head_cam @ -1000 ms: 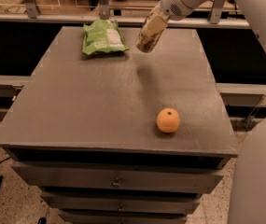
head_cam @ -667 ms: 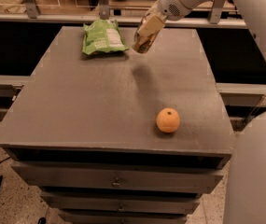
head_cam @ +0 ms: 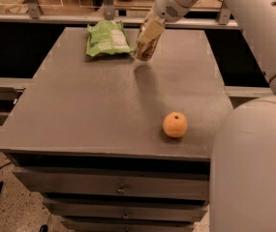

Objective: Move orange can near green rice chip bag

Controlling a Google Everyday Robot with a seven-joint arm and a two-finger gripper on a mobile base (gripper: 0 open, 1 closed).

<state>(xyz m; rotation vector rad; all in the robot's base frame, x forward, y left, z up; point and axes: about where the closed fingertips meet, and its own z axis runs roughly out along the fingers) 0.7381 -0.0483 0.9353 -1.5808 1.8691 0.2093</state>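
Observation:
The green rice chip bag (head_cam: 107, 38) lies flat at the back left of the grey table (head_cam: 94, 110). My gripper (head_cam: 148, 36) is opening around the orange can (head_cam: 145, 48), a coppery can tilted just above the table. The can hangs just right of the bag, with a small gap between them. Its shadow falls on the table right below it. The fingers cover the can's upper part.
A round orange fruit (head_cam: 175, 124) sits at the front right of the table. My white arm (head_cam: 253, 28) reaches in from the right, and my white body (head_cam: 253, 168) fills the lower right. Drawers (head_cam: 118, 190) are below the table front. A railing (head_cam: 55, 16) runs behind.
My gripper has carried the can a little to the left and lower, closer to the green bag. The bag and the fruit have not moved.

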